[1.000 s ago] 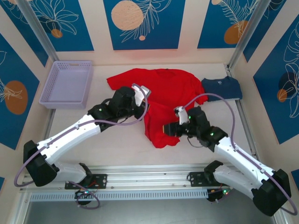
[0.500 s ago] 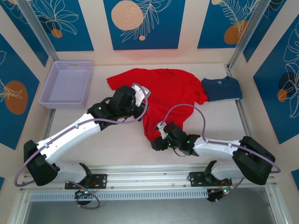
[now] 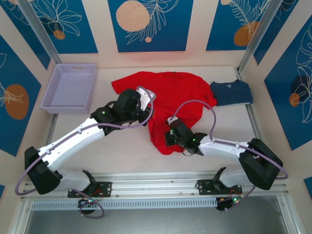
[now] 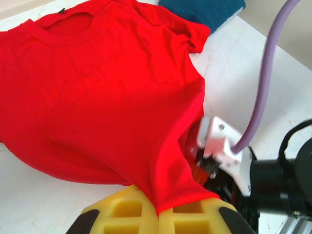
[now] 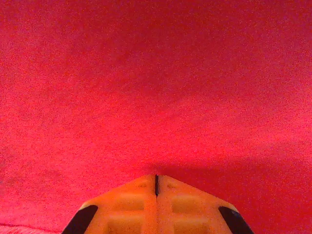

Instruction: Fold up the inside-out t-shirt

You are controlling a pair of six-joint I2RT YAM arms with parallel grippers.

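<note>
The inside-out t-shirt point(image 3: 178, 90) is bright red and lies spread across the middle of the table, collar toward the back wall, its lower part bunched toward the front. My left gripper point(image 3: 147, 96) sits at the shirt's left side. In the left wrist view, the left gripper point(image 4: 158, 212) is shut, with a drawn-up fold of the t-shirt point(image 4: 97, 87) pinched between its yellow fingers. My right gripper point(image 3: 169, 135) rests low on the shirt's lower part. In the right wrist view, the right gripper point(image 5: 156, 177) is shut with its tips pushed into the t-shirt point(image 5: 156, 83).
A folded navy blue t-shirt point(image 3: 231, 92) lies at the right, just beside the red sleeve, and shows as the navy t-shirt point(image 4: 202, 9) in the left wrist view. A lavender basket point(image 3: 69, 87) stands at the back left. The right arm's wrist point(image 4: 224, 151) is close to my left gripper.
The right gripper went from the shirt's front edge up onto its lower part and shut there. The left gripper has stayed still, holding its fold.
</note>
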